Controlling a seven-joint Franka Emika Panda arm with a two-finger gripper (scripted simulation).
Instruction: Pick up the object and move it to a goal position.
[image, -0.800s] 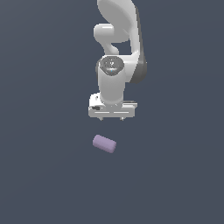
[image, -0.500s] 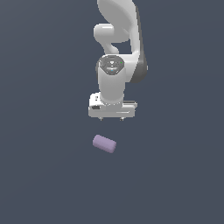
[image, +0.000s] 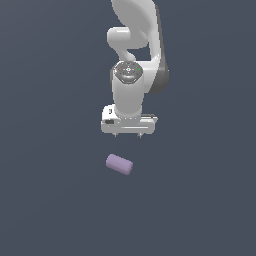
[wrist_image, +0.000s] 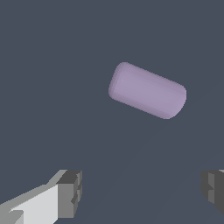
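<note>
One small pale lilac cylinder with matte rounded ends (image: 119, 164) is lying free while the approach step is under way.
Nearest the exterior view, the cylinder (wrist_image: 147, 90) is resting on its side on the plain dark grey surface (image: 55, 200), untouched; beyond it the white end effector (image: 128, 134) is hovering above, fingers (wrist_image: 70, 193) spread wide and gripping nothing. Judging from this, the next move is calling for shifting over the cylinder, lining the fingers across its narrow width, then lowering.

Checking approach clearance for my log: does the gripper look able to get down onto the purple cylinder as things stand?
Probably yes. The gripper is open and apart from the cylinder, with nothing between them. In the wrist view the cylinder lies off the fingers' line, so some shift seems needed.
</note>
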